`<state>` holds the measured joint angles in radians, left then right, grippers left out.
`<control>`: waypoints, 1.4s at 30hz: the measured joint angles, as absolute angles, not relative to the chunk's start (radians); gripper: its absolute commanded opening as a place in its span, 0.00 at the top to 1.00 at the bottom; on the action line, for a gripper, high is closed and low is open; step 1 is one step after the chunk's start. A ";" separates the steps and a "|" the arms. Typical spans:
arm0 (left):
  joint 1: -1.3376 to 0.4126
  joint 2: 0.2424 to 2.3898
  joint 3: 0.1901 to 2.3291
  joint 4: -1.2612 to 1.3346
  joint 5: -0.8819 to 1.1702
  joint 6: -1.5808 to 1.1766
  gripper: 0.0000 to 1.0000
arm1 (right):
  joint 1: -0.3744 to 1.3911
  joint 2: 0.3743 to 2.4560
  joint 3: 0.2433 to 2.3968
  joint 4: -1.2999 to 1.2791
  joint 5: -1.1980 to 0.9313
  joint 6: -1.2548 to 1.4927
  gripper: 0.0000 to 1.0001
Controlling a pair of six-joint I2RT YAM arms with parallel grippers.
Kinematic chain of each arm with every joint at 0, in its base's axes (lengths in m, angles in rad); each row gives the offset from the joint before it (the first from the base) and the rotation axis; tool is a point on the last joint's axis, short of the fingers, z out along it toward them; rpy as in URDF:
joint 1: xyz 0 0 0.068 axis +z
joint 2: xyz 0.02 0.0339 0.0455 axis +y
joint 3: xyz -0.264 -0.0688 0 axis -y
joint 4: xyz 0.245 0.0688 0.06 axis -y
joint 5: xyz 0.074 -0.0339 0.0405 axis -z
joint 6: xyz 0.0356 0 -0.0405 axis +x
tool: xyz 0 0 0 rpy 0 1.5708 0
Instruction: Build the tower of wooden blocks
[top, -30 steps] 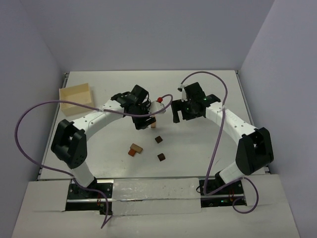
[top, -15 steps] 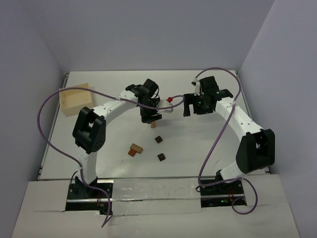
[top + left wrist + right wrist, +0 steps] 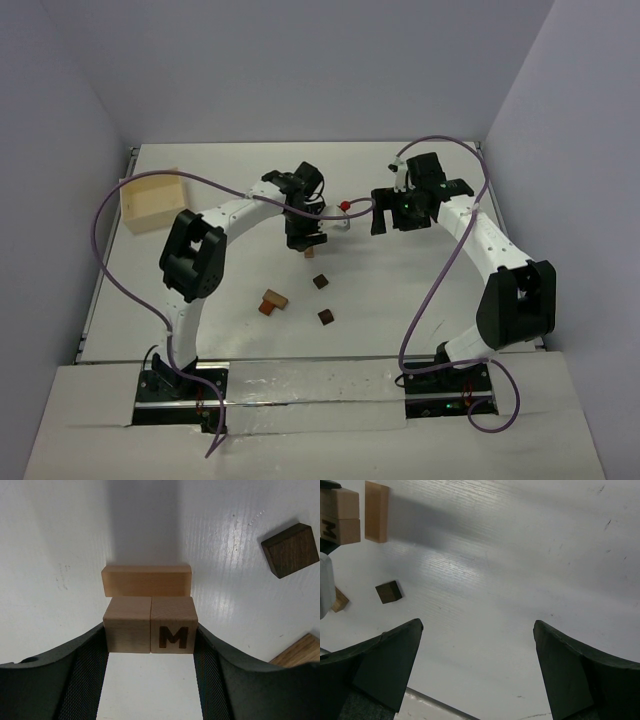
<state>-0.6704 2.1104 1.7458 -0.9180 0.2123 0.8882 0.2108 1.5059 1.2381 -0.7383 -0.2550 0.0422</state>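
The left pincer [image 3: 306,237] pinches two pale wooden cubes side by side over the middle of the white tabletop [image 3: 430,290], one finger pressing on each outer face of the pair. Seen from the left wrist, the plain cube [image 3: 127,625] sits on the left and the lettered cube [image 3: 174,625], branded with a dark M, on the right, their inner faces touching. Directly beyond them lies the longer piece [image 3: 146,580], light tan and parallel to the pair. The left wrist view shows it pressed against the cubes, while the right wrist view shows a thin sliver of a gap, so contact cannot be settled.

The right pincer [image 3: 477,630] hangs spread wide with nothing between its fingers, above bare tabletop to the right of the held cubes and apart from them.

Nearer the arm bases, loose wood blocks lie flat. A dark cube [image 3: 320,281] sits just in front of the left pincer, with a second dark cube [image 3: 326,317] nearer still. To their left, a tan block [image 3: 277,297] touches a reddish-brown block [image 3: 265,308]. A pale tan open box rests at the far left of the tabletop, well apart from the blocks.
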 measured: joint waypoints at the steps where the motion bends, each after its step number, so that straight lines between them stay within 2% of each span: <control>1: -0.670 2.116 1.748 -0.918 0.212 0.890 0.97 | 0.210 1.506 1.238 -0.739 -0.256 0.041 0.00; 20: -0.670 2.189 1.826 -0.927 0.207 0.894 0.89 | 0.203 1.507 1.238 -0.749 -0.275 0.035 0.00; 42: -0.670 2.213 1.865 -0.954 0.215 0.873 0.86 | 0.200 1.510 1.238 -0.749 -0.279 0.035 0.00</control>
